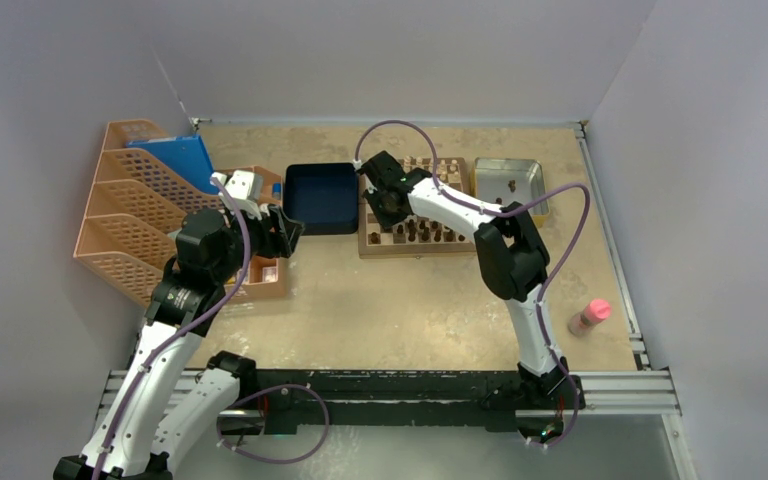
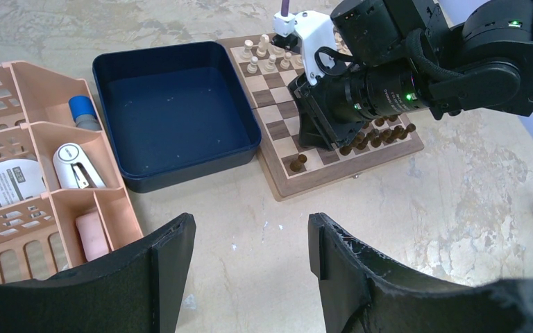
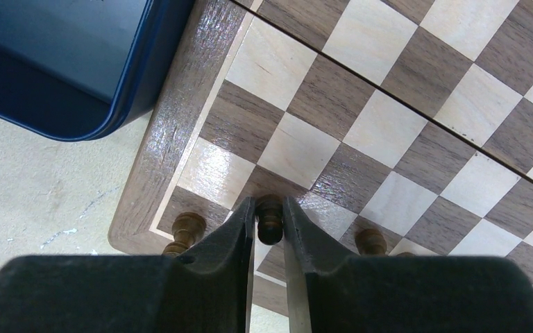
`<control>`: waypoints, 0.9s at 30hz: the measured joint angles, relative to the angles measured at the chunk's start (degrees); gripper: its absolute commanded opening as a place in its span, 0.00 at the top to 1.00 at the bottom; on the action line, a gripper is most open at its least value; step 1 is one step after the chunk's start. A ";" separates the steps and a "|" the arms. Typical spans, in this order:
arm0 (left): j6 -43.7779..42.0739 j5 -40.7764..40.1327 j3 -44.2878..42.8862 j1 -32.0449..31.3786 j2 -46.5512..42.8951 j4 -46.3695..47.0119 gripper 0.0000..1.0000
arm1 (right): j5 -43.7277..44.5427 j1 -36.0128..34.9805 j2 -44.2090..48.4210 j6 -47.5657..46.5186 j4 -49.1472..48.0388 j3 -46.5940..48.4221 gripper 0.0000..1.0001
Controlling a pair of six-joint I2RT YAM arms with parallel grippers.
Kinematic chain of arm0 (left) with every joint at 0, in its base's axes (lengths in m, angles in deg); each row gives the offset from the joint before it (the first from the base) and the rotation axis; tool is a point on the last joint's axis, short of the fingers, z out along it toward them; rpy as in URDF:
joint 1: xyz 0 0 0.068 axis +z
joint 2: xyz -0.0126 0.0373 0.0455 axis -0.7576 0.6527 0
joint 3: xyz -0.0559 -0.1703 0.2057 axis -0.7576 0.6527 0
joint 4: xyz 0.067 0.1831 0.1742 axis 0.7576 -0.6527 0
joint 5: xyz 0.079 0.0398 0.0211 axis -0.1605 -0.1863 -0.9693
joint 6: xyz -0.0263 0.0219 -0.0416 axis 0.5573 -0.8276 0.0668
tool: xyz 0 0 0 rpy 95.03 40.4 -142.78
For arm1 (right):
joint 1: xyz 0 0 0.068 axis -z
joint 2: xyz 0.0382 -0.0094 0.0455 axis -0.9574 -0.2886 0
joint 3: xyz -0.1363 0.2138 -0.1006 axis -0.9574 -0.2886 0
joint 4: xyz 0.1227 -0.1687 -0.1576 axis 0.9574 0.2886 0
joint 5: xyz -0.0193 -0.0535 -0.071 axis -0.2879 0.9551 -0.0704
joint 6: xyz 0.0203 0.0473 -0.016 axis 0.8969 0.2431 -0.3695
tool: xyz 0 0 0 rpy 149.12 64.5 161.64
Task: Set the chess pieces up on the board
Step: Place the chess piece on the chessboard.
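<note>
The board [image 3: 173, 132] is varnished wood, its border glossy enough to throw back the light, the pale and dark squares smooth with the grain showing. The chess pieces [image 3: 269, 220] are turned wood, some dark, some pale, and lightly polished. The blue tray [image 2: 173, 104] looks like smooth plastic with a soft sheen; the far tray [image 1: 532, 175] is bare silvery metal. The peach organiser [image 2: 35, 76] is matt moulded plastic. The table [image 2: 423, 208] has a mottled, stone-like matt top. The fingers [image 2: 340, 257] of the left gripper [image 2: 250, 225] are matt black, rough along the edges
</note>
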 measured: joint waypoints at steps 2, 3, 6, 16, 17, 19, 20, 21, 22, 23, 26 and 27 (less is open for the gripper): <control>0.00 0.00 0.00 0.00 0.02 0.00 0.39 | -0.07 0.00 0.00 0.02 0.00 0.00 0.73; 0.00 0.00 0.00 0.00 0.00 0.00 0.39 | -0.15 0.00 0.00 0.00 0.00 0.00 0.71; 0.00 0.00 0.00 0.00 0.02 0.00 0.39 | -0.28 0.00 0.00 0.00 0.00 0.00 0.67; 0.00 0.02 0.00 0.00 0.04 0.02 0.39 | -0.26 0.00 1.64 0.48 0.24 0.00 0.64; 0.00 0.02 0.00 0.00 0.07 0.02 0.39 | -0.24 0.00 2.32 0.55 0.22 0.00 0.64; 0.00 0.02 0.00 0.00 0.07 0.00 0.39 | -0.24 0.00 3.74 0.72 0.20 0.00 0.64; 0.00 0.02 0.00 0.00 0.07 0.02 0.39 | -0.22 0.00 4.33 0.74 0.15 0.00 0.65; 0.00 0.02 0.00 0.00 0.07 0.02 0.39 | -0.15 0.00 4.98 0.79 0.11 0.00 0.66; 0.00 0.02 0.00 0.00 0.07 0.00 0.39 | -0.07 0.00 5.57 0.83 0.09 0.00 0.67; 0.00 0.02 0.00 0.00 0.07 0.00 0.39 | 0.09 0.00 6.03 0.96 0.09 0.00 0.67; 0.00 0.02 0.00 0.00 0.09 0.02 0.39 | 1.14 0.00 7.06 1.18 0.00 -0.42 0.70; 0.00 0.04 0.00 0.00 0.09 0.02 0.39 | 1.40 0.00 7.28 1.18 0.02 -0.79 0.70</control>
